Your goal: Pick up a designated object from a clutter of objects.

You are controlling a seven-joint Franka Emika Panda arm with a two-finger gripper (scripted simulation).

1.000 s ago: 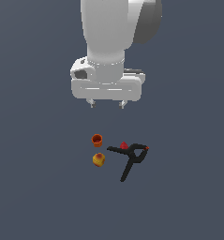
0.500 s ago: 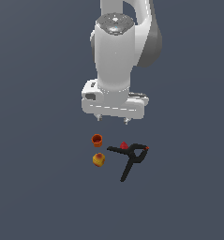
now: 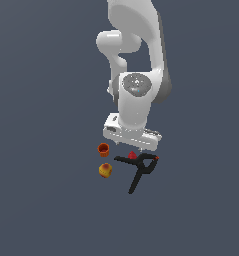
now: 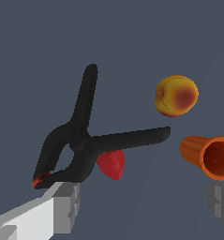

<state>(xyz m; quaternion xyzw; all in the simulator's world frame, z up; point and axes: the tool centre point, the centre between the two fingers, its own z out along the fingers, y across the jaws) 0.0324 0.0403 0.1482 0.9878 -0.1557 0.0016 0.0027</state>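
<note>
I've got the gripper (image 4: pixel 141 199) hanging low over the clutter with its jaws spread wide, one finger pad (image 4: pixel 66 206) close by the clamp's orange tip and the other near the orange cup (image 4: pixel 208 156), so the gap sits roughly over the strawberry (image 4: pixel 111 164). Landmark is the black spring clamp (image 4: pixel 85 140): the strawberry sits tucked right against it, partly under the long handle, which I read as why the approach comes from straight above rather than from the side. The yellow-red fruit (image 4: pixel 176 95) lies beyond the end of that handle, apart from it, and the cup stands upright past the same handle end, mouth towards the camera. Hard to make out: the strawberry's leafy cap is hidden behind the clamp, only the red tip shows. In the exterior view the strawberry shows just below the hand, and the fingers can't be seen at all. Fingertips are in frame in the wrist view, but I can't judge height above the grey worktop (image 3: pixel 41 200). Risk as I see it: a finger catching the clamp on closing.
</note>
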